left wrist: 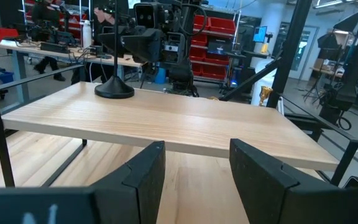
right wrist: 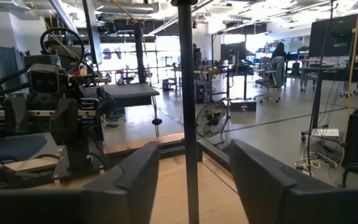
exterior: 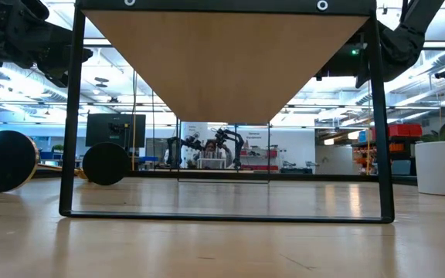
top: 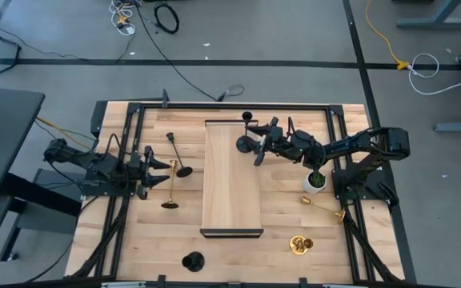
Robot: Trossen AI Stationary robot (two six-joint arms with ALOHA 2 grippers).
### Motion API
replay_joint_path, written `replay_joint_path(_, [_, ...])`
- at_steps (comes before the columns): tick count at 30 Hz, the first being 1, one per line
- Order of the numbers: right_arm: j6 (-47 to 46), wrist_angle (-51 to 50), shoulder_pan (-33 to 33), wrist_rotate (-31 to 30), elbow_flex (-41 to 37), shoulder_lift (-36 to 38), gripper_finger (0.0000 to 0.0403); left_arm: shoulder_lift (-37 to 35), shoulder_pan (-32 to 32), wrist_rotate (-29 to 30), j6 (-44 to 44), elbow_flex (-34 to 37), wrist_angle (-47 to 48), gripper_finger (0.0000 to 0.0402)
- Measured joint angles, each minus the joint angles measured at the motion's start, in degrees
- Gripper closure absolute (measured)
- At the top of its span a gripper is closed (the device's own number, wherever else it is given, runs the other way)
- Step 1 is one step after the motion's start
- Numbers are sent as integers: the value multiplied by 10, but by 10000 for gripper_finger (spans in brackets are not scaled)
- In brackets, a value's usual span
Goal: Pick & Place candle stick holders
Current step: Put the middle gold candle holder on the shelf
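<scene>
A black candle stick holder (top: 244, 145) stands upright on its round base (left wrist: 114, 90) on the raised wooden shelf (top: 232, 192), near the shelf's far right corner. My right gripper (top: 256, 148) is open. Its fingers stand on either side of the holder's thin stem (right wrist: 188, 124) with a gap on both sides. My left gripper (top: 157, 168) is open and empty (left wrist: 191, 174), left of the shelf and pointing at it. A black holder (top: 178, 156) and a gold holder (top: 170, 188) are on the table just right of my left gripper.
A white pot with a green plant (top: 315, 181) stands right of the shelf. A gold holder (top: 322, 206) lies beside it, and another gold one (top: 300, 244) is nearer the front. A black holder (top: 192, 261) sits near the front edge. A black frame (top: 134, 120) rims the table.
</scene>
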State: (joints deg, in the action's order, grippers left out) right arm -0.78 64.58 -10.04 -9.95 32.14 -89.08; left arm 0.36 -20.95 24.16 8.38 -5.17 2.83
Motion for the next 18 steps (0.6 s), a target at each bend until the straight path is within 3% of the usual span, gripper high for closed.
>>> replay_joint_path(8, [0,0,0,1,0,0,150,0,0,0,0,0,0,220])
replay_joint_path(18, [-1,0,10,5,0,0,138,0,0,0,0,0,0,220])
